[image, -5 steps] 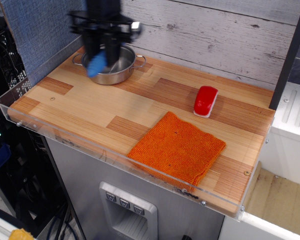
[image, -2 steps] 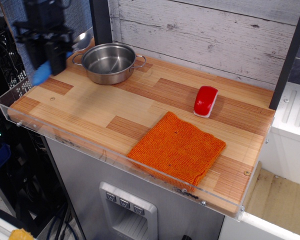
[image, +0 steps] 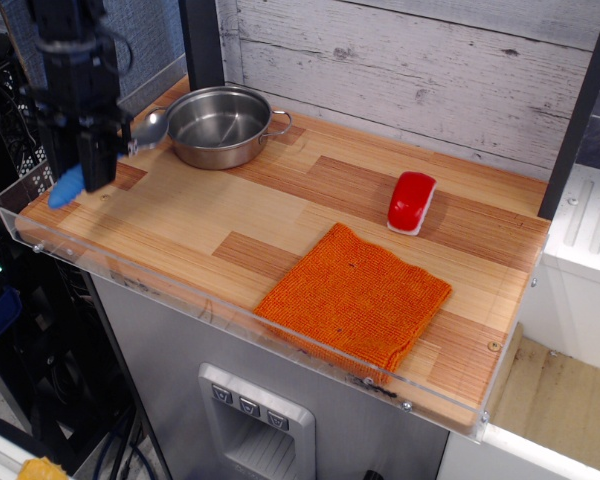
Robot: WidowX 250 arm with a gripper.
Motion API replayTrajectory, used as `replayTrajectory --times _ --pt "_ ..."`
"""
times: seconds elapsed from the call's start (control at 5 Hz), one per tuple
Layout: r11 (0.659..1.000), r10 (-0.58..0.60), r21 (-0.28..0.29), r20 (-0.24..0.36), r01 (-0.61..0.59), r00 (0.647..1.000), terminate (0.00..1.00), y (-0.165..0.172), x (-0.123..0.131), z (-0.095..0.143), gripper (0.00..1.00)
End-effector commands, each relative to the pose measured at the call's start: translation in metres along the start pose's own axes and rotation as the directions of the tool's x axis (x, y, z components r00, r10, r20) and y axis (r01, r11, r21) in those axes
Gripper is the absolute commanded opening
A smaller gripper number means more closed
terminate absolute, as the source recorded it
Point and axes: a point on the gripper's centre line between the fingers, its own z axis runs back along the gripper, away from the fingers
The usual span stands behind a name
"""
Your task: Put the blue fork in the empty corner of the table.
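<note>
My black gripper point(image: 90, 168) hangs over the table's point(image: 280, 215) left end, shut on the blue fork. The fork's blue handle point(image: 68, 187) sticks out low on the left of the fingers, and its silver rounded head point(image: 150, 127) sticks out on the right, near the pot. The fork lies tilted, handle end lower. Just below and in front is the empty corner point(image: 52, 210), with a darker brown patch and a small screw point(image: 105, 197), edged by the clear acrylic rim. I cannot tell whether the fork touches the wood.
A steel pot point(image: 220, 125) with two handles stands at the back left, close to the fork's head. A red block point(image: 412, 202) lies right of the middle. An orange cloth point(image: 355, 295) covers the front right. The acrylic rim point(image: 180, 290) runs along the front edge.
The gripper, holding the fork, has moved from over the pot to the left, then down and forward toward the front left corner. The pot, block and cloth have not moved.
</note>
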Motion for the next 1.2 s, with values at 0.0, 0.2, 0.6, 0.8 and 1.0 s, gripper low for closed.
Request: replayTrajectory --times 0.0,0.2,0.6,0.8,1.0 --pt "0.999 -0.013 0.032 0.008 0.013 1.0 0.0 0.027 0.012 0.004 0.0" --pt "1.0 -0.001 0.027 0.016 0.0 1.0 0.0 0.039 0.013 0.009 0.0" --pt "1.0 -0.001 0.021 0.0 0.001 1.0 0.0 0.04 0.02 0.014 1.0" --pt "0.999 -0.035 0.037 0.019 0.035 0.999 0.0 0.035 0.018 0.022 1.0" --pt "0.996 -0.063 0.064 0.053 0.06 0.997 0.0 0.03 0.012 0.032 1.0"
